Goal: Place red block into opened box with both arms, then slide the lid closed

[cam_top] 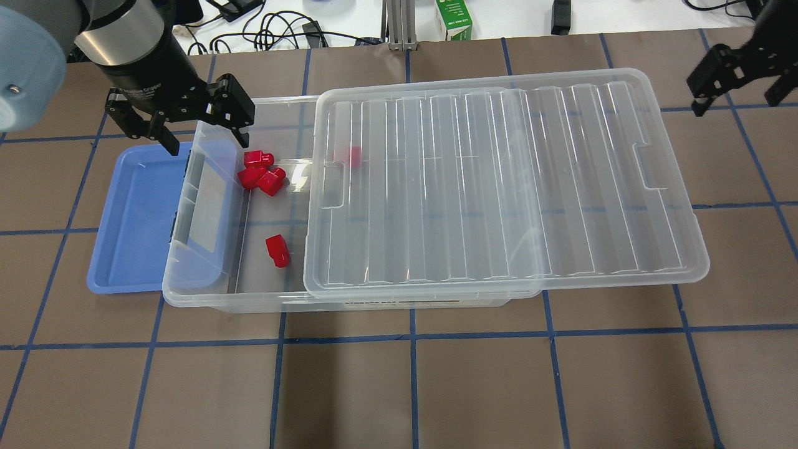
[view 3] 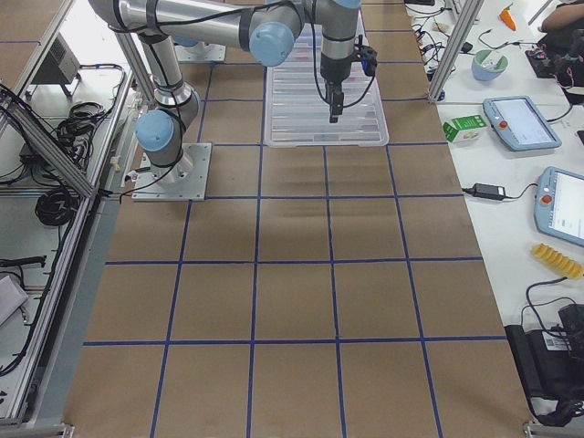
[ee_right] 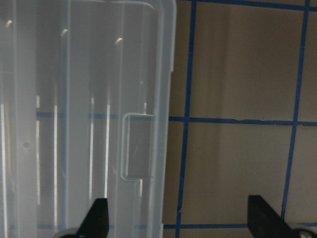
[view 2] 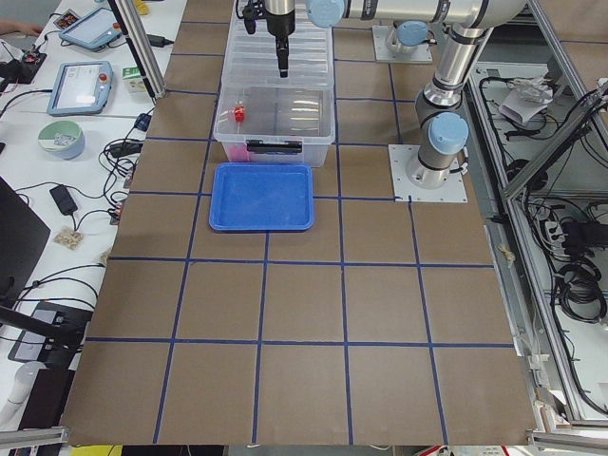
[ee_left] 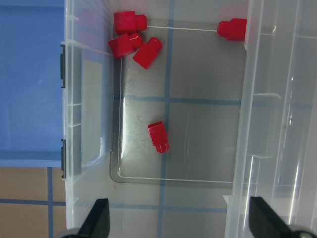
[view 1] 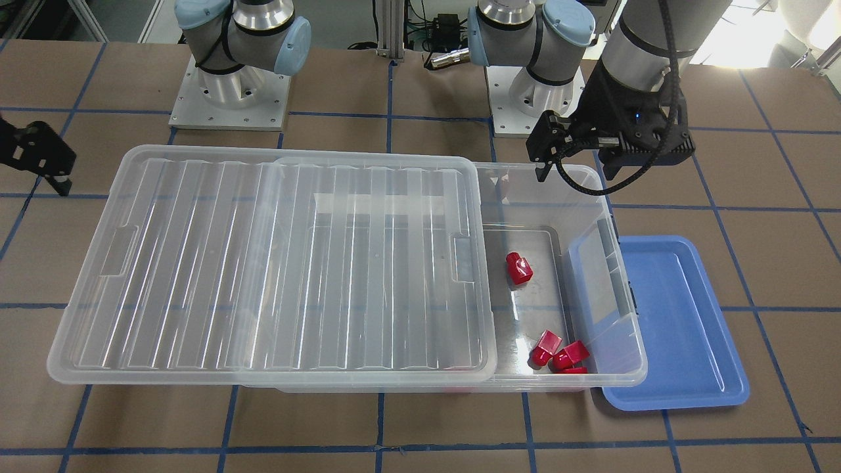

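The box (cam_top: 206, 298) lies lengthwise on the table (cam_top: 436, 386), and its lid (cam_top: 499, 187) covers all but the left end while jutting well past the right end. One red block (cam_top: 277, 251) sits alone on the box floor in that open part. A cluster of red blocks (cam_top: 259, 173) fills the far left corner, and another block (cam_top: 352, 156) shows through the lid's edge. The left gripper (cam_top: 206, 136) hangs over the box's far left rim with fingers spread and nothing held. The right gripper (cam_top: 735, 93) hovers beyond the lid's far right corner, also spread and empty. With the blocks inside, closing looks like the remaining job, and the overhang is the likely trouble. A push away from the lid's middle line could skew it and jam it on the rim. A push from the right alone could shove the whole box over the blue tray (cam_top: 134, 218) touching its left end. The left gripper is well above the lid's path. The table is brown with a grid of blue tape. Cables (cam_top: 274, 31) and a green carton (cam_top: 455, 19) lie at its far edge, and handheld screens (view 2: 81, 85) rest on side benches.
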`<action>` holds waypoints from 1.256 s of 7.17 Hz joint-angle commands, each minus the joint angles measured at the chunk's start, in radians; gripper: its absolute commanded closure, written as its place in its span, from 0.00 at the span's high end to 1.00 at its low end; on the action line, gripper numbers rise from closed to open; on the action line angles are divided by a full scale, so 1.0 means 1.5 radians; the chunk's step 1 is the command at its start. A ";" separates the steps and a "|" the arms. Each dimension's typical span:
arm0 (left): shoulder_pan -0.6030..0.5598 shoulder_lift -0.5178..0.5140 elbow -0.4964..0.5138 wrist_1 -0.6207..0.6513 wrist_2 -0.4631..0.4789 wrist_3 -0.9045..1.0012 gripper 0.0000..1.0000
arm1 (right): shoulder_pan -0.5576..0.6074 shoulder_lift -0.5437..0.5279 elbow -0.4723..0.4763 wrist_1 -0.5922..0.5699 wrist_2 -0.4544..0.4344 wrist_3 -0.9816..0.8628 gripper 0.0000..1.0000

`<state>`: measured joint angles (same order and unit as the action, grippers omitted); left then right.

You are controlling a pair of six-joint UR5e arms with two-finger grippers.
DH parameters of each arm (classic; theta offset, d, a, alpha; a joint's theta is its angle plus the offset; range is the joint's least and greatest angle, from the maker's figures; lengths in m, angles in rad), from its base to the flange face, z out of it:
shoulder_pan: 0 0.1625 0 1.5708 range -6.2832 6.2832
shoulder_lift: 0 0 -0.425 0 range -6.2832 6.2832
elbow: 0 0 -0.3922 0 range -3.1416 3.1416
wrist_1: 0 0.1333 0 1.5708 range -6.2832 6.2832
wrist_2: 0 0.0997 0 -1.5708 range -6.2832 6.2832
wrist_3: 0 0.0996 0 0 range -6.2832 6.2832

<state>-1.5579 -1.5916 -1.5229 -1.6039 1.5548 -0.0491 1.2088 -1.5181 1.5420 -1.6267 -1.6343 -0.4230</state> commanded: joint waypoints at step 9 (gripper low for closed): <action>0.007 -0.003 0.016 -0.004 0.007 0.032 1.00 | -0.044 0.014 0.186 -0.167 0.004 -0.040 1.00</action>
<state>-1.5488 -1.5743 -1.4994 -1.6182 1.5624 0.0028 1.1426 -1.4960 1.8196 -1.8786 -1.6283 -0.4849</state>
